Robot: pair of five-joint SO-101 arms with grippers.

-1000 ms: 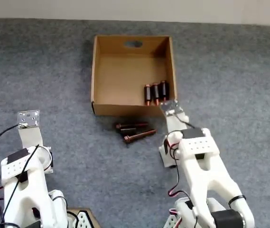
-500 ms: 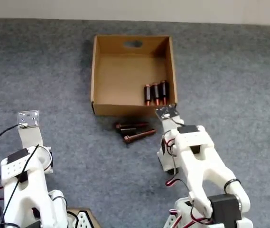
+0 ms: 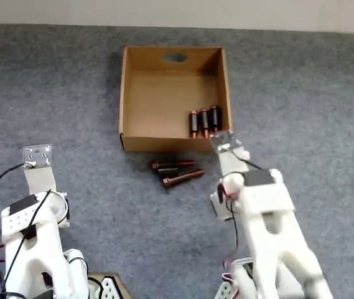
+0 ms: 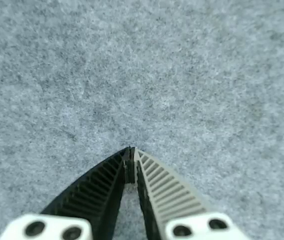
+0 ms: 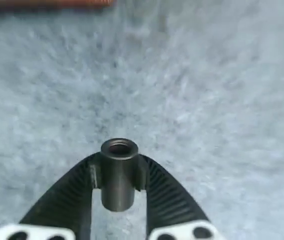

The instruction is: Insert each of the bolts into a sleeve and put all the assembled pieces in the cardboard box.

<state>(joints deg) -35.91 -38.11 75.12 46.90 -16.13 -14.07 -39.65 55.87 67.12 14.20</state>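
The cardboard box stands at the far middle of the carpet, with three assembled pieces lying side by side at its near right wall. Two copper bolts lie on the carpet just in front of the box, a dark piece between them. My right gripper is shut on a dark sleeve, held upright with its bore showing, above carpet to the right of the bolts. A bolt runs along the far edge of the right wrist view. My left gripper is shut and empty over bare carpet.
Grey carpet covers the whole table. The left arm stands at the near left, well away from the box and bolts. The right arm stands just in front of the box's near right corner.
The right arm rose a little, near the box's front corner. The left arm, bolts and box have not moved.
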